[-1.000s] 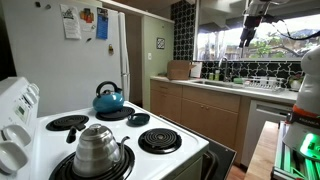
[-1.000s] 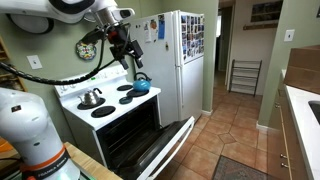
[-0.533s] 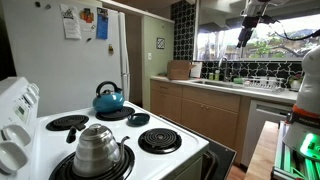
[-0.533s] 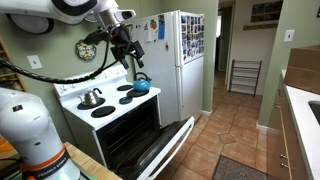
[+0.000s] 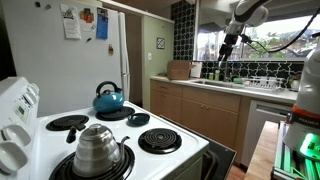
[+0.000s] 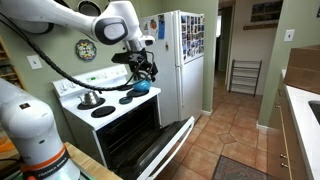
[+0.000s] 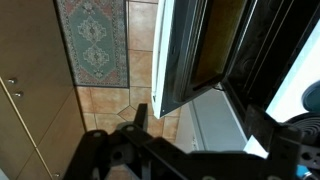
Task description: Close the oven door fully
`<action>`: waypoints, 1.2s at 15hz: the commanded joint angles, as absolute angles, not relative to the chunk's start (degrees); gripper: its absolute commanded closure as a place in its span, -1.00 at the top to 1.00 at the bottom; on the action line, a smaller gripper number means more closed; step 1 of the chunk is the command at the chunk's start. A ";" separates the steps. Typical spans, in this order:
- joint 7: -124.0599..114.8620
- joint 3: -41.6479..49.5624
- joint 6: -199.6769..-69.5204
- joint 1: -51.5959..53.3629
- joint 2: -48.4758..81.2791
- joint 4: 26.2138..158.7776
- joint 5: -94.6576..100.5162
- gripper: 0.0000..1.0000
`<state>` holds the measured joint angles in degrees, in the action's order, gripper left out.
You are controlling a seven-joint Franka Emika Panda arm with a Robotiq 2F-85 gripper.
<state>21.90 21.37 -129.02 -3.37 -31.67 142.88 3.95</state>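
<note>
The oven door (image 6: 166, 148) is the black panel with a paler rim on the white stove (image 6: 118, 112). It hangs open, tilted down and outward toward the tiled floor. Its top edge shows at the lower right in an exterior view (image 5: 222, 160). In the wrist view the door (image 7: 195, 50) lies below me, seen from above. My gripper (image 6: 148, 70) hovers above the stove's front right corner, well above the door and not touching it. It also shows in an exterior view (image 5: 224, 46). Its fingers (image 7: 197, 118) are spread apart with nothing between them.
A blue kettle (image 6: 140, 86) and a steel pot (image 6: 91, 98) stand on the burners. A tall white refrigerator (image 6: 185, 60) stands next to the stove. Wooden cabinets (image 5: 200, 110) run along the opposite wall. A patterned rug (image 7: 92, 40) lies on the tiled floor.
The arm has swung away from the wall toward the stove's front right and the gripper has dropped lower. The oven door has not moved.
</note>
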 commanded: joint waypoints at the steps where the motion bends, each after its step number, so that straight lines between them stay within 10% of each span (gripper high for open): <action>1: 26.55 24.07 -137.07 -1.36 -19.53 141.00 -3.65 1.00; 18: 33.79 16.69 -142.31 -6.11 -2.46 135.79 -19.34 1.00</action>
<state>33.87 19.19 -142.44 -3.64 -2.42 135.81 -19.33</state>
